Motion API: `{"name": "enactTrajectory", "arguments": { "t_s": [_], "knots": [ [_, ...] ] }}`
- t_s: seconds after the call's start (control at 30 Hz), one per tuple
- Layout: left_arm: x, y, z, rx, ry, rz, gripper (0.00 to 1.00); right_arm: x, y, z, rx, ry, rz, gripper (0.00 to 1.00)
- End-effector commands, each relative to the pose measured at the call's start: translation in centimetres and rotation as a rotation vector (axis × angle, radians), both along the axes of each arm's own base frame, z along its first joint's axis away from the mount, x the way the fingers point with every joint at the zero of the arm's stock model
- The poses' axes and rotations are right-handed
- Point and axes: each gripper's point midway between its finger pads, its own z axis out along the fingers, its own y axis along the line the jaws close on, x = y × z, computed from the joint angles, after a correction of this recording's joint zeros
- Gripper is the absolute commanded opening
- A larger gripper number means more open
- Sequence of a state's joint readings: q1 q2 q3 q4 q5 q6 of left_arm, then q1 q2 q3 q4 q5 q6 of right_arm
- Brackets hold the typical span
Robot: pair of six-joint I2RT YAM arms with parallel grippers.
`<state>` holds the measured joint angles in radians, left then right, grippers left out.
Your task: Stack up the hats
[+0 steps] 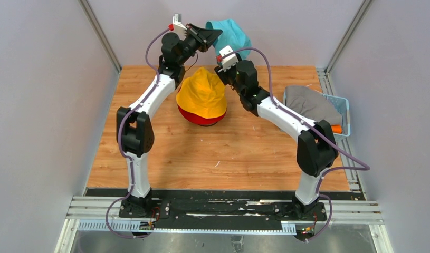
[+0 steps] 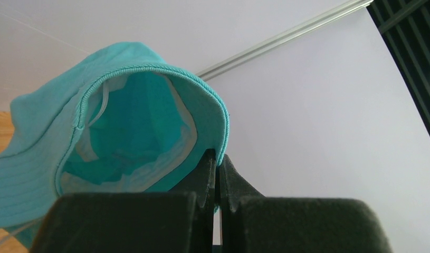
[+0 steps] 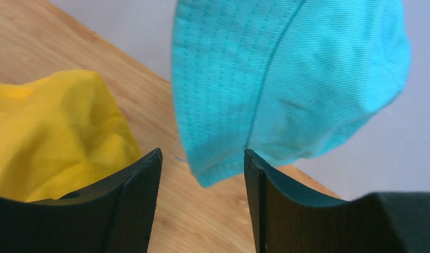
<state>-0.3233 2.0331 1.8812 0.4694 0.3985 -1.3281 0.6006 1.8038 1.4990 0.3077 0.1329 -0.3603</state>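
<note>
My left gripper (image 1: 211, 33) is shut on the brim of the teal hat (image 1: 232, 35) and holds it in the air above the table's far edge. In the left wrist view the brim (image 2: 212, 116) is pinched between the fingers (image 2: 207, 174). The yellow hat (image 1: 202, 93) sits over the red hat (image 1: 201, 118) at the table's middle back. My right gripper (image 3: 202, 158) is open, just below the hanging teal hat (image 3: 286, 79), with the yellow hat (image 3: 49, 132) to its left. The grey hat (image 1: 310, 103) and a bit of the orange hat (image 1: 336, 128) lie in the basket. The lavender hat is hidden.
The light blue plastic basket (image 1: 345, 113) stands at the table's right edge. Grey walls close in the back and both sides. The wooden tabletop (image 1: 218, 158) stretches in front of the stacked hats.
</note>
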Motion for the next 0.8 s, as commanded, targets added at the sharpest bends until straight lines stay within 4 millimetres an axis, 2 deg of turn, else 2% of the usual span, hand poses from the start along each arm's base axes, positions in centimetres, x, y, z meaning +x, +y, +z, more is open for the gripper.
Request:
{"name": "enactTrajectory", "arguments": {
  "t_s": [0.0, 0.1, 0.27, 0.43, 0.67, 0.77],
  "knots": [
    [-2.8, 0.4, 4.9, -0.030, -0.114, -0.013, 0.00, 1.7, -1.6, 3.2, 0.003, -0.132, -0.166, 0.54],
    [-2.7, 0.5, 4.7, -0.028, -0.112, -0.014, 0.00, 2.6, -2.6, 3.3, -0.022, -0.158, -0.241, 0.41],
    [-2.7, 0.5, 4.1, -0.016, -0.104, -0.019, 0.00, 3.1, -4.1, 4.4, -0.030, -0.209, -0.341, 0.03],
    [-2.1, 1.8, 2.9, 0.007, -0.088, 0.007, 0.00, 2.6, -4.9, 5.2, -0.011, -0.228, -0.346, 0.00],
    [-1.6, 5.4, 0.7, 0.050, -0.055, 0.078, 0.00, 1.6, -5.3, 5.4, 0.007, -0.227, -0.321, 0.01],
    [-1.7, 6.3, 0.3, 0.061, -0.049, 0.091, 0.00, 1.5, -5.1, 5.5, 0.027, -0.223, -0.287, 0.00]
  ]
}}
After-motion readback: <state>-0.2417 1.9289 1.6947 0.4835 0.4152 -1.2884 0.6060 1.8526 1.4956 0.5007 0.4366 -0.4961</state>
